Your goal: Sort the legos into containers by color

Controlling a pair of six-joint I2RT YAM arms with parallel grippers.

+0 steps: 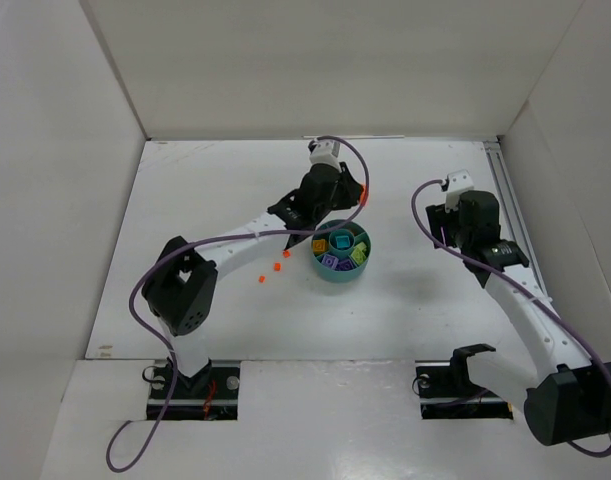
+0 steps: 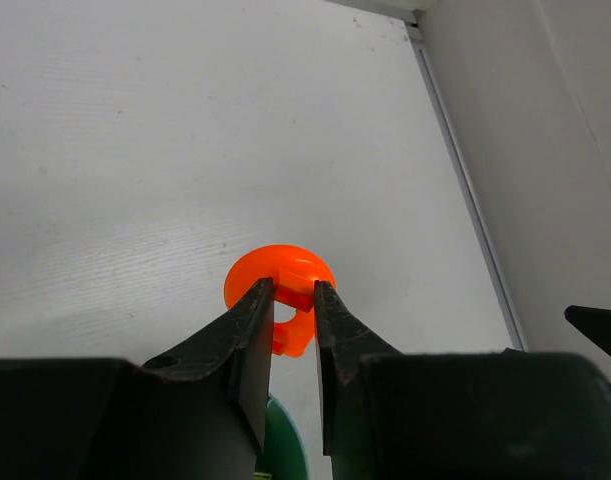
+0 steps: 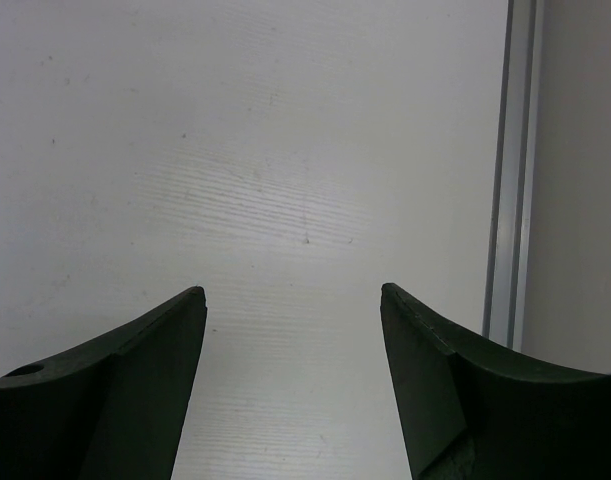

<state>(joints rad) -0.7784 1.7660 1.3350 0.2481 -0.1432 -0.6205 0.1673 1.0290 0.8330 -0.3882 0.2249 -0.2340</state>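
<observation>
Left end effector clenched on round orange lego; right end effector released.

The top view is lit brightly and evenly from above; the white table is nearly washed out and only faint, soft shadows are cast. In the wrist views the surface grain is rendered sharply, while the lower edge is left dark and slightly blurred
</observation>
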